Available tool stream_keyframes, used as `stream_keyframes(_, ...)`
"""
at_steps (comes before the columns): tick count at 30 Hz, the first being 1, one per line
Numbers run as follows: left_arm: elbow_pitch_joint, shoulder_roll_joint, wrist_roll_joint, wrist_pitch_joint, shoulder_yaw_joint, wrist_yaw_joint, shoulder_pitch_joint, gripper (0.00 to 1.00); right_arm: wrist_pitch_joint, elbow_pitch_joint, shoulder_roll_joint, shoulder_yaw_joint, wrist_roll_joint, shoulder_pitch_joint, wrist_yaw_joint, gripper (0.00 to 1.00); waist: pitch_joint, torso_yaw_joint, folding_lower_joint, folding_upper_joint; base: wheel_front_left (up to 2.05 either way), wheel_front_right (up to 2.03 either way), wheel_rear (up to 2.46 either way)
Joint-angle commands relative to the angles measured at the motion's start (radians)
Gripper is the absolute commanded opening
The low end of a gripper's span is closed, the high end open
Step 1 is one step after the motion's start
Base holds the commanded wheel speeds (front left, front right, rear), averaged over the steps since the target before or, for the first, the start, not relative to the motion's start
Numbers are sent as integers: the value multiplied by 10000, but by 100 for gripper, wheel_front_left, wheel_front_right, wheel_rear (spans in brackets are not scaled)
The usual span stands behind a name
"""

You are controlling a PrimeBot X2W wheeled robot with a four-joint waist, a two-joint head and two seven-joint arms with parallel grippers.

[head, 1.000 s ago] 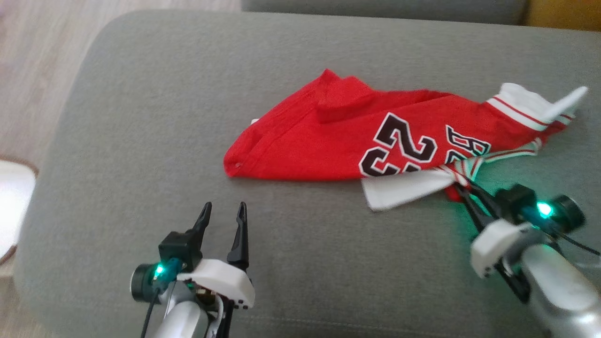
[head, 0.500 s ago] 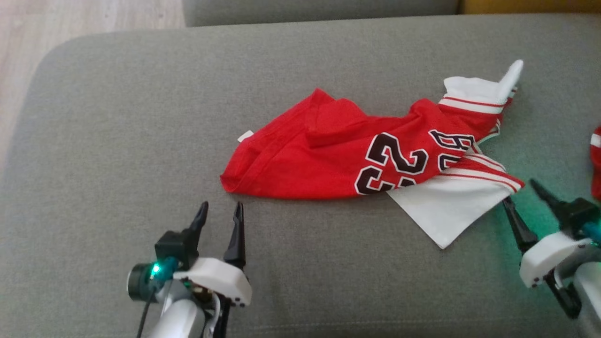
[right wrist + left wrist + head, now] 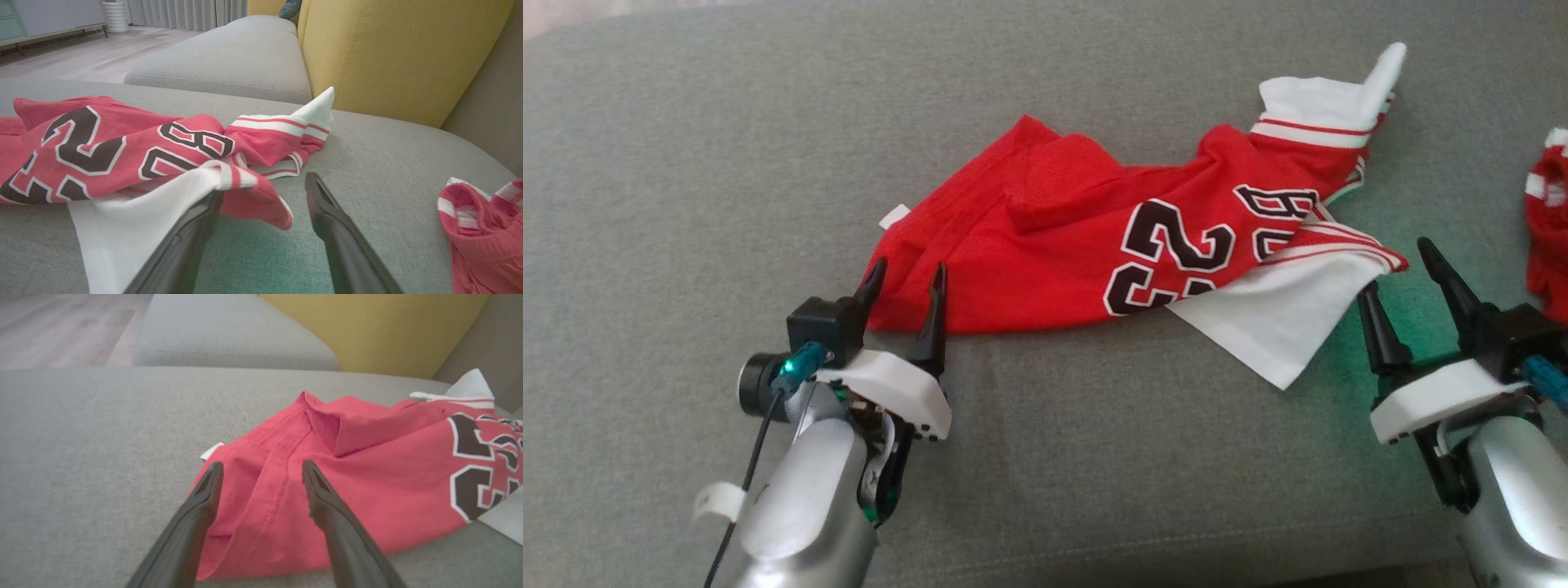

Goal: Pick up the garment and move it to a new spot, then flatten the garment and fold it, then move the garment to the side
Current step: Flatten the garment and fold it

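A crumpled red jersey (image 3: 1086,245) with a black "23", white sleeves and striped trim lies on the grey sofa cushion (image 3: 686,180). My left gripper (image 3: 907,278) is open, its fingertips straddling the jersey's left hem corner (image 3: 261,506). My right gripper (image 3: 1401,269) is open beside the white sleeve flap (image 3: 1274,318), with the red-trimmed sleeve tip (image 3: 257,200) between its fingers and nothing held. The jersey (image 3: 102,155) spreads left of the right fingers in the right wrist view.
A second red and white garment (image 3: 1547,229) lies at the right edge of the cushion (image 3: 486,228). A yellow back cushion (image 3: 400,53) stands behind, with another grey seat (image 3: 229,339) and wooden floor (image 3: 61,326) beyond.
The head camera tilted, shifting the whole picture. My right gripper let go of the sleeve and opened. My left gripper came forward until its fingertips reached the jersey's left hem.
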Motion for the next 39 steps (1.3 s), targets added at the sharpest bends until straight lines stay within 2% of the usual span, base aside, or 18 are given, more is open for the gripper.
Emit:
stream_keyframes(1,-133,85,-87,-59,259,-23,-296,100,-38,-350,-107,39,-70,-71,65,100,82,-102,0,0,0,0,0)
stream_keyframes(9,801,85,-438,-59,-122,-239,-539,100,-38,-528,88,-335,-166,-96,65,100,173,-319,0,0,0,0,0)
stream_keyframes(10,850,85,-487,-59,-169,-263,-558,93,-38,-538,104,-402,-163,-83,65,100,167,-335,0,0,0,0,0)
stream_keyframes(11,857,85,-510,-59,-201,-278,-589,37,-38,-543,103,-467,-163,-70,65,100,164,-343,0,0,0,0,0)
stream_keyframes(12,824,85,-506,-59,-237,-299,-623,0,-38,-554,101,-561,-152,-56,65,100,150,-344,0,0,0,0,0)
stream_keyframes(20,-701,85,-228,-59,-303,-335,-578,0,-38,-590,-45,-1497,-202,370,65,100,-357,-102,0,0,0,0,0)
stream_keyframes(24,-1633,85,-12,-59,-246,-190,-572,0,-38,-581,81,-1774,-265,582,65,100,-647,113,0,0,0,0,0)
stream_keyframes(35,-2131,85,236,-59,157,607,-481,0,-38,-1007,760,-1270,-219,244,65,100,-366,97,0,0,0,0,0)
stream_keyframes(39,-2111,102,357,-59,303,621,-492,0,-38,-1103,984,-971,-154,-67,65,100,11,-3,0,0,0,0,0)
